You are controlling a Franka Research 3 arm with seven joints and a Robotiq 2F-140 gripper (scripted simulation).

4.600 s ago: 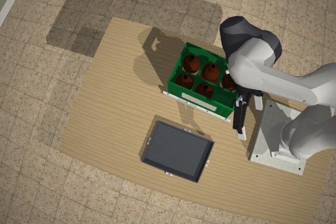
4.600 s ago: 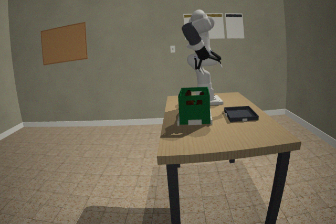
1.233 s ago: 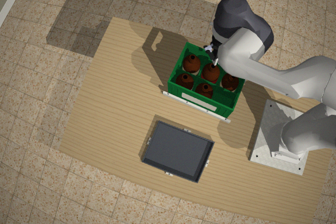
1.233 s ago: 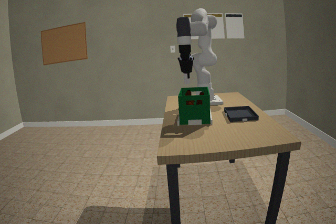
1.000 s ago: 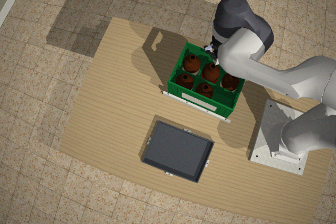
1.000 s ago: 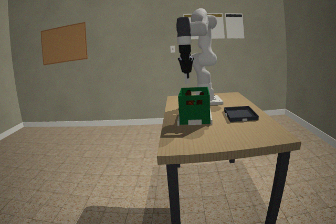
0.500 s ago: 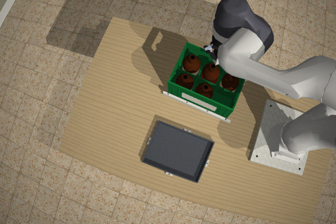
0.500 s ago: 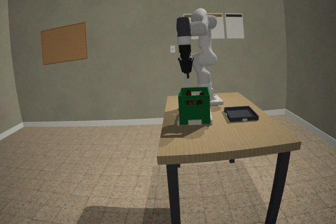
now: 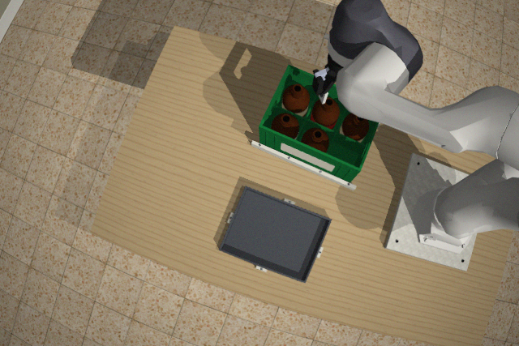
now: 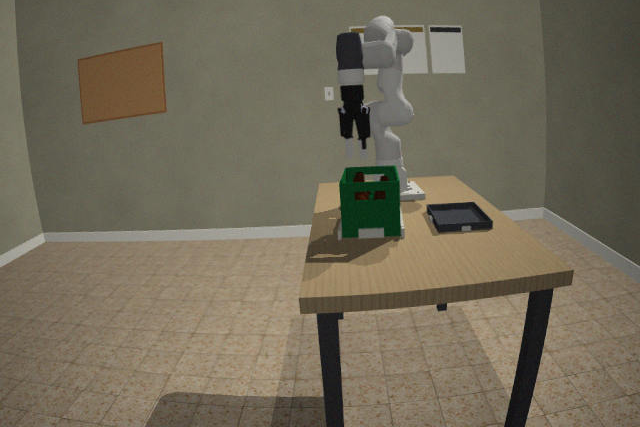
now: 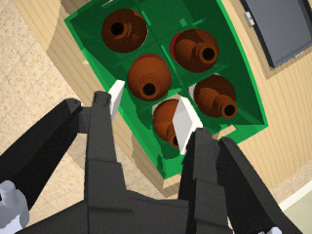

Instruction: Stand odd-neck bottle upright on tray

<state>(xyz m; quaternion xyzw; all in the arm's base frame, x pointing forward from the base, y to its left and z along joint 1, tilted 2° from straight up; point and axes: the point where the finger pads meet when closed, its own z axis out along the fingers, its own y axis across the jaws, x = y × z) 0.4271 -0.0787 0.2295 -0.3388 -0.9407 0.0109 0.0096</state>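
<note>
The green crate (image 9: 268, 138) (image 10: 369, 218) (image 11: 253, 108) stands level. Five brown bottles stand in it: back left (image 9: 295, 101) (image 11: 166, 117), back middle (image 9: 325, 113) (image 11: 149, 75), back right (image 9: 355, 128) (image 11: 124, 31), front left (image 9: 285, 127) (image 11: 211, 95) and front middle (image 9: 314, 141) (image 11: 190, 49). The front right compartment is empty. Neck differences are too small to tell. My gripper (image 9: 323, 97) (image 10: 356, 152) (image 11: 149, 101) is part-open and empty, above the crate's rim near its back side. In the wrist view one fingertip partly hides the back left bottle. The dark tray (image 9: 274, 228) (image 10: 457, 214) (image 11: 288, 34) is empty and flat.
A pale strip (image 9: 303, 164) runs along the crate's front base. Small pale blocks (image 9: 261, 267) sit around the tray's sides. The robot's base plate (image 9: 404, 224) is to the right of the tray. The table edge (image 10: 434, 293) runs close behind the crate.
</note>
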